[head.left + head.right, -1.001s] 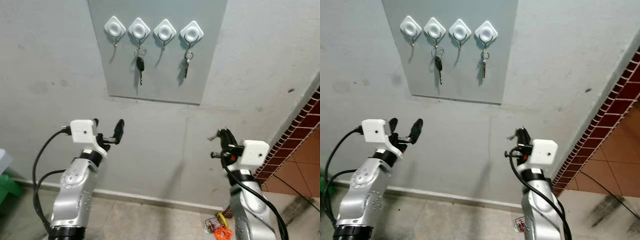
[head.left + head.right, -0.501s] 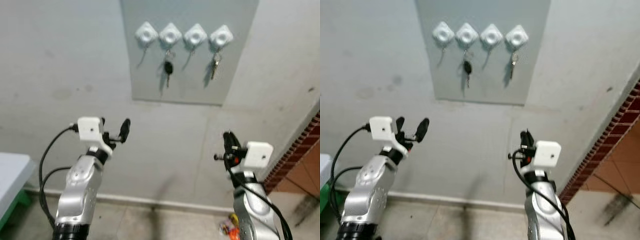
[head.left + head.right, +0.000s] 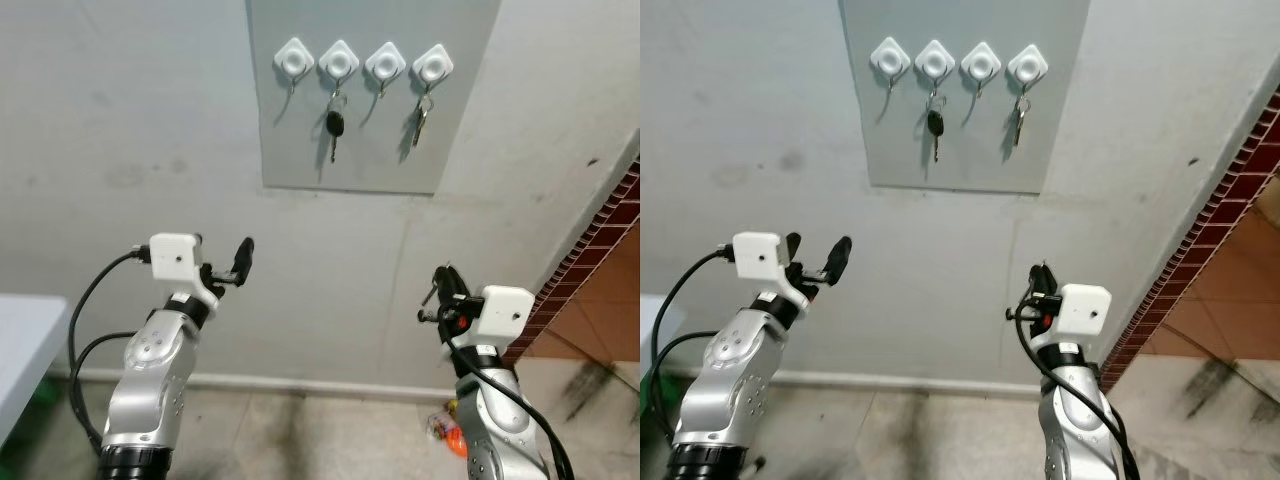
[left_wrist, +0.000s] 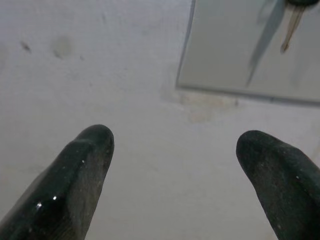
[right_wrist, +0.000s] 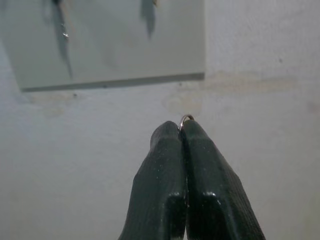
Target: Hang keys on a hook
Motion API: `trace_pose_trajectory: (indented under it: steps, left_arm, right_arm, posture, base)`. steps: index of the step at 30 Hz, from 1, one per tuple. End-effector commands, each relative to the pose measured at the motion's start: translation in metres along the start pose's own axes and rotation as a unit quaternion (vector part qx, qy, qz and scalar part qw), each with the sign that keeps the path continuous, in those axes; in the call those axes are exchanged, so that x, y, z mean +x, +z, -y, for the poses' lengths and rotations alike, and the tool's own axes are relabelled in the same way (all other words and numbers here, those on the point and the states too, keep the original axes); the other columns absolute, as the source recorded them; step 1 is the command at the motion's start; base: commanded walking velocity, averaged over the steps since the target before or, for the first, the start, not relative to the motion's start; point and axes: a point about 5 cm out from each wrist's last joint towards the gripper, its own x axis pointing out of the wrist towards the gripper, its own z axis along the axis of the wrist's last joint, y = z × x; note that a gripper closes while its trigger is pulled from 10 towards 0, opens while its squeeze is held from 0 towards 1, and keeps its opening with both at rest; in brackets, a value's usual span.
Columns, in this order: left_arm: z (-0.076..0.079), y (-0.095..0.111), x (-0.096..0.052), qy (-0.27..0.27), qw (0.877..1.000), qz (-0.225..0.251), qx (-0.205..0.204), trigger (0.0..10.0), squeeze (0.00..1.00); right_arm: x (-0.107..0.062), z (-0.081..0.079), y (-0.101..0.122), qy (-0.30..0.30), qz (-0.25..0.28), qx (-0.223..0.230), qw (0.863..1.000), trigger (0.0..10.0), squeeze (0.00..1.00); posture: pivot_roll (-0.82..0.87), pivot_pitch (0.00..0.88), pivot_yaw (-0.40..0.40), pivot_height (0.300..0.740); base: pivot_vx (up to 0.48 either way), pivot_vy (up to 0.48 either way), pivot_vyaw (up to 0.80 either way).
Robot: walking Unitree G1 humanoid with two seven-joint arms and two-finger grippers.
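Since a second ago, little changed at the arms; camera swung, grey wall panel (image 3: 372,100) now more central. Left gripper (image 3: 222,266) raised before the wall below the panel, fingers spread wide, empty. Right gripper (image 5: 182,131) raised likewise, fingers pressed together, pinching a thin silver key ring (image 5: 185,118) at the tips. Four white diamond-shaped hooks (image 3: 364,62) above; black-headed car key (image 3: 333,125) on the second, silver keys (image 3: 420,118) on the fourth. No legible writing.

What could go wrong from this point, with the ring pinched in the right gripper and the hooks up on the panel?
1. The right gripper pinches the key ring by a thin sliver at its fingertips; it may slip during the lift.
2. The two free hooks flank the hung black key; a misjudged reach could knock it off.
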Motion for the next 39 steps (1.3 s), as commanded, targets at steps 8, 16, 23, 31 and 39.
trace_pose_trajectory:
  steps: [8, 16, 23, 31, 39]
  left_arm:
    - [-0.0002, 0.0035, 0.0017, 0.000, 1.000, -0.003, -0.007, 10.0, 0.00]
    - [-0.0016, -0.0015, 0.0031, 0.030, 0.999, -0.027, -0.027, 10.0, 0.00]
    - [-0.0022, -0.0012, 0.0032, 0.031, 0.999, -0.029, -0.026, 10.0, 0.00]
    - [-0.0003, 0.0007, 0.0030, 0.019, 0.999, -0.027, -0.012, 10.0, 0.00]
    - [-0.0026, 0.0008, 0.0012, 0.017, 0.999, -0.024, -0.018, 10.0, 0.00]
  right_arm:
    - [-0.0063, 0.0006, -0.0020, -0.013, -0.006, 0.010, 1.000, 10.0, 0.00]
    - [-0.0089, 0.0009, -0.0029, -0.014, -0.009, 0.011, 1.000, 10.0, 0.00]
    - [-0.0098, 0.0003, -0.0033, -0.013, -0.011, 0.011, 1.000, 10.0, 0.00]
    - [-0.0098, 0.0018, -0.0031, -0.010, -0.014, 0.009, 1.000, 10.0, 0.00]
    - [-0.0091, 0.0033, -0.0026, -0.007, -0.017, 0.005, 1.000, 10.0, 0.00]
  posture:
    - [-0.04, 0.000, 0.047, 0.740]
    - [-0.04, 0.000, 0.047, 0.740]
    - [-0.04, 0.000, 0.047, 0.740]
    - [-0.04, 0.000, 0.040, 0.740]
    - [-0.03, 0.000, 0.035, 0.740]
  base:
    - [0.171, 0.000, 0.00]
    - [0.180, 0.000, 0.00]
    - [0.000, 0.000, 0.00]
    - [0.000, 0.000, 0.00]
    - [0.000, 0.000, 0.00]
